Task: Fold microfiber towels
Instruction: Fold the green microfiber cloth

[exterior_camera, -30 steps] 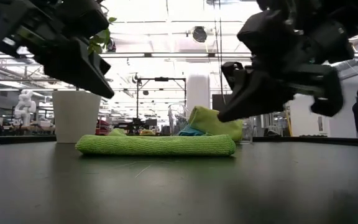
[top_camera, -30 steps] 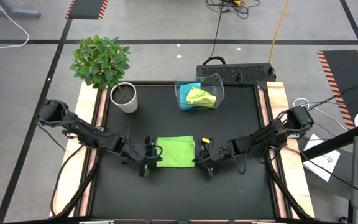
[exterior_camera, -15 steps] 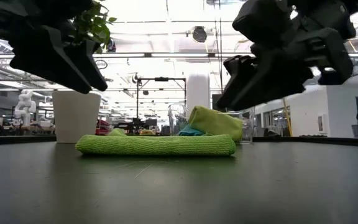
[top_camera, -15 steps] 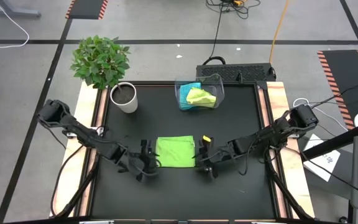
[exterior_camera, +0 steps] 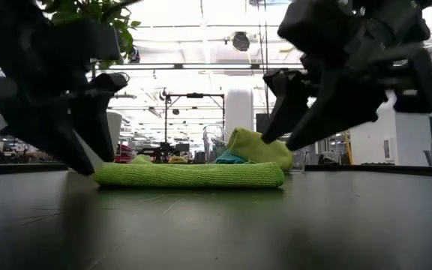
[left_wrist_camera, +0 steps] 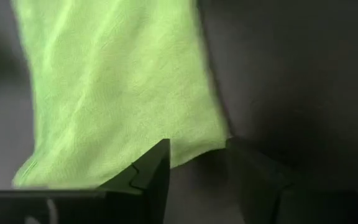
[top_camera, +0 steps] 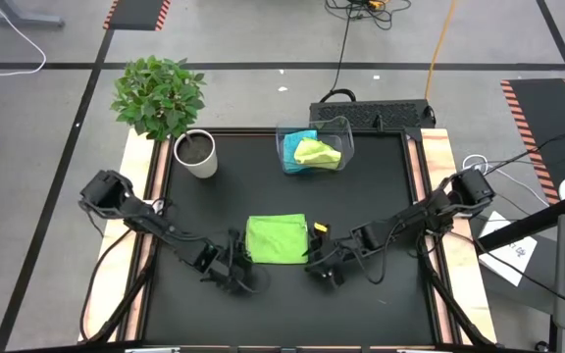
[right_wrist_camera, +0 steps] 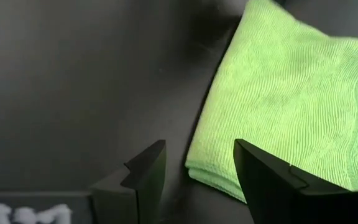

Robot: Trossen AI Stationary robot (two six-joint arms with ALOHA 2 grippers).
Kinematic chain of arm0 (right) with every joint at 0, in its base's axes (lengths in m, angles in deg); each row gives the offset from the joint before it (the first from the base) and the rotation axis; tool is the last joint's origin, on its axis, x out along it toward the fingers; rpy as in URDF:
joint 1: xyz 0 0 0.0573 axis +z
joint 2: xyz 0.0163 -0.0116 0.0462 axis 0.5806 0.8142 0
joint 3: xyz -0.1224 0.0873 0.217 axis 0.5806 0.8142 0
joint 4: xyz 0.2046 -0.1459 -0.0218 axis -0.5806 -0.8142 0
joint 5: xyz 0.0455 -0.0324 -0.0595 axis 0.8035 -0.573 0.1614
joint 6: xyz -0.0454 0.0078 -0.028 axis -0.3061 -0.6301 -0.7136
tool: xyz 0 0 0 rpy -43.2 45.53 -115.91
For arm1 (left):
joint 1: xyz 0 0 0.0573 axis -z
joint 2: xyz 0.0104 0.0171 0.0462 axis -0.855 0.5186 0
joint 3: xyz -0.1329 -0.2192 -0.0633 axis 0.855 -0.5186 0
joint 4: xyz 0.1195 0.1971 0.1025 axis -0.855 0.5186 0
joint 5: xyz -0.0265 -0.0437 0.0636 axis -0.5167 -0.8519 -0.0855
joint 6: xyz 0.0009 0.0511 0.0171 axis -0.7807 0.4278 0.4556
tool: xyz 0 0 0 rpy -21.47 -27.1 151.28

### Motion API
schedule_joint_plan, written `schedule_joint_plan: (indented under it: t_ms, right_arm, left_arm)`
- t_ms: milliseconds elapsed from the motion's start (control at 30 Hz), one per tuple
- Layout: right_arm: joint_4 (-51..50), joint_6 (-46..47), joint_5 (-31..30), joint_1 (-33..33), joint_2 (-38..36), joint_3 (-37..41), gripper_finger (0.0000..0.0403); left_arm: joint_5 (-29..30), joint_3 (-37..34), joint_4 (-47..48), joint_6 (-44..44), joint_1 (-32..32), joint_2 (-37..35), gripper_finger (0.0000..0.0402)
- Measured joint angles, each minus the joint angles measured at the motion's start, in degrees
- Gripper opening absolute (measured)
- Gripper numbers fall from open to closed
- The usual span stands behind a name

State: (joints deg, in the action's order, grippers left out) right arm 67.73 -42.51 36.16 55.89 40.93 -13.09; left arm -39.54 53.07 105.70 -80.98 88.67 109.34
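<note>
A folded lime-green towel lies flat near the front middle of the black desk. The left pincer sits just beside its front left corner and the right pincer just beside its front right corner, both with fingers parted and holding nothing. Another lime-green towel and a turquoise one sit in the clear bin at the back.

Low view: both arms cropped by top edge. Bin contents partly hidden behind folded green towel. Left wrist view blurred; towel cut off at top edge. Turquoise towel partly covered.
</note>
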Motion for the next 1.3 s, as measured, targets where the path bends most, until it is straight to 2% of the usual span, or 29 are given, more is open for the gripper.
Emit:
schedule_joint_plan:
  t_ms: [167, 833, 1000, 1133, 1300]
  right_arm:
    - [0.76, -0.26, -0.15, -0.59, 0.39, 0.00, 0.0179]
    - [3.43, 0.69, 0.11, -3.32, 5.22, 0.07, 0.0178]
    - [3.43, 0.83, 0.11, -3.90, 5.24, 0.07, 0.0178]
    - [3.41, 0.98, 0.11, -4.25, 5.24, 0.07, 0.0178]
    - [3.43, 1.09, 0.12, -4.28, 5.24, 0.07, 0.0178]
  left_arm:
    - [1.92, 0.09, -1.03, -1.77, -0.16, 0.36, 0.0146]
    - [3.75, 0.04, -4.50, 6.71, 0.74, 0.49, 0.0145]
    - [1.36, 0.02, -5.88, 6.56, -0.50, 0.49, 0.0145]
    - [-2.84, 0.02, -7.34, 5.08, -1.26, 0.94, 0.0145]
    - [-3.47, 0.03, -8.26, 4.73, -1.61, 2.16, 0.0145]
